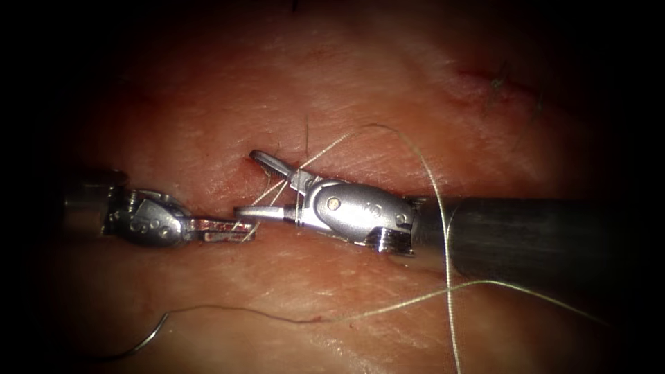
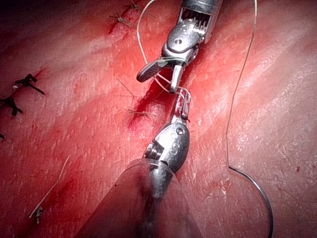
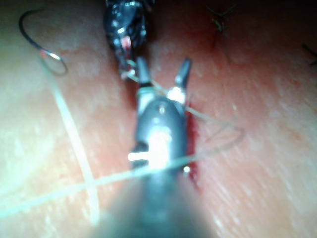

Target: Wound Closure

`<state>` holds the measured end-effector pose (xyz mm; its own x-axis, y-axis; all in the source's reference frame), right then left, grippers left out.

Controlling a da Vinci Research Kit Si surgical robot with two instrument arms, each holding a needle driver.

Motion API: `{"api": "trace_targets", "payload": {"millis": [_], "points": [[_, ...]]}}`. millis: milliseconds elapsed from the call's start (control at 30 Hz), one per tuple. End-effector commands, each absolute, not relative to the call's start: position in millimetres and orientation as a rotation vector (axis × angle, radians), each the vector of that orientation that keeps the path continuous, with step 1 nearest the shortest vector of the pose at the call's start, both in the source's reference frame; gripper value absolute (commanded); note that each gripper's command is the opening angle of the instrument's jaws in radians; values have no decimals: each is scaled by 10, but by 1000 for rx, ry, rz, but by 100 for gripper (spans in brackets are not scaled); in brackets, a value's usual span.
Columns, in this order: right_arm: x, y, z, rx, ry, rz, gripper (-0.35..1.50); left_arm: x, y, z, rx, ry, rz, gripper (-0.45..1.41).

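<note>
Your right gripper (image 1: 258,185) stands wide open over the cut (image 1: 239,187), one jaw angled up and away, the other lying level toward the left tool, with strands of thread (image 1: 443,228) draped across the jaw bases; it grips nothing. Your left gripper (image 1: 232,229) is closed, apparently on the thread close to the wound; confirm that hold in the left wrist view before loading it.

The needle (image 1: 138,343) lies free on the tissue (image 1: 360,90), well apart from both tools, below and left of the cut, not in the tissue, with its thread trailing rightward.

Judgement: thread is being managed at the wound. Keep the strands on the jaw bases from snagging in the hinge, apply tension along the wound line rather than upward, and keep track of the loose needle.
</note>
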<state>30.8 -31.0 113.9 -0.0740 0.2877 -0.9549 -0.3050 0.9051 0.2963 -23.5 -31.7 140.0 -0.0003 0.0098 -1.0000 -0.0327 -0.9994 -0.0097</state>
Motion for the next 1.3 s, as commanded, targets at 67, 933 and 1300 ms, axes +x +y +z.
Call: {"api": "trace_targets", "payload": {"millis": [67,933,1300], "points": [[310,-311,1145,-21,1566,499,68,-241,-328,1412,-2191,10,2196,-45],[281,-309,1168,-145,1248,896,73,-288,-301,1417,-2154,12,2186,-45],[288,-308,1219,-149,1163,956,78,-293,-274,1444,-2103,-36,2208,-45]]}}
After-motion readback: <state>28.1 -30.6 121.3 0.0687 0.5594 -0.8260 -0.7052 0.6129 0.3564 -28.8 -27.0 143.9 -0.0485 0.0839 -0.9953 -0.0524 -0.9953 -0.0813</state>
